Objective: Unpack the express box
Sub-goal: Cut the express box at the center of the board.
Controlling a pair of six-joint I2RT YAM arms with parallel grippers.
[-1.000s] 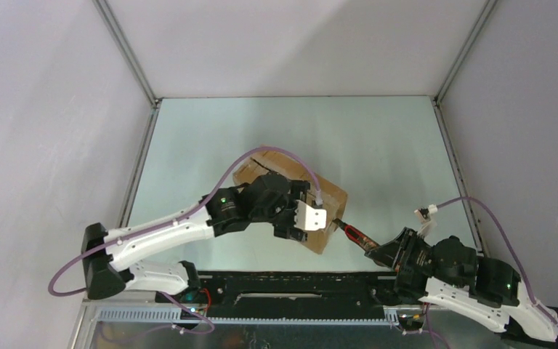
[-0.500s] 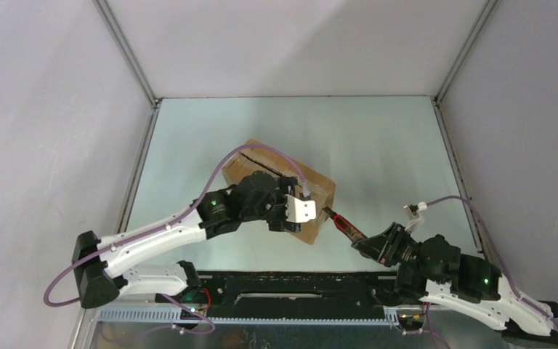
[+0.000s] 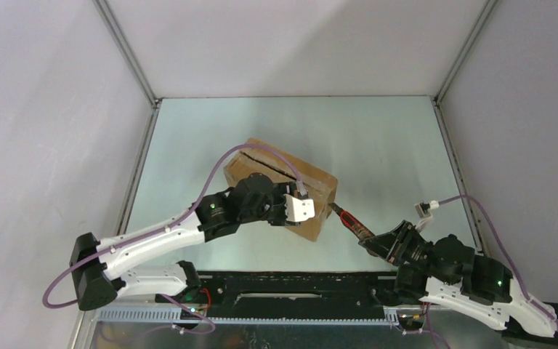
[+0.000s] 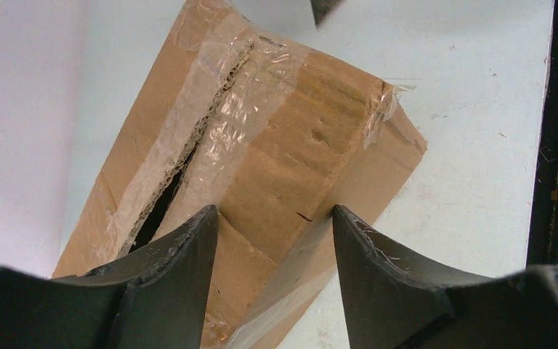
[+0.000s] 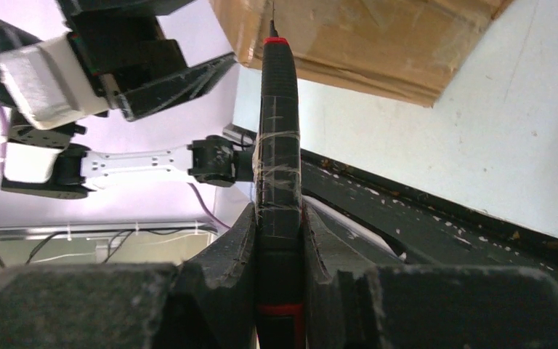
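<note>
Bracing: left gripper point(image 4: 274, 218) over top face of express box point(image 3: 318, 190), at its near-right end; jaws apart, contact with cardboard unclear.
Cutter: red-black knife point(image 5: 277, 131) clamped tight in right gripper point(image 5: 280, 218); tip at box's near-right end face, touching or not cannot tell.
Box: flat on table point(image 3: 378, 138); long axis far-left to near-right, aimed roughly at right arm.
Seam: tape point(image 4: 240, 109) along box's long axis; dark gap showing partway.
Next, likely: run blade along that axis, away from right arm; left arm nearer for hold-down.
</note>
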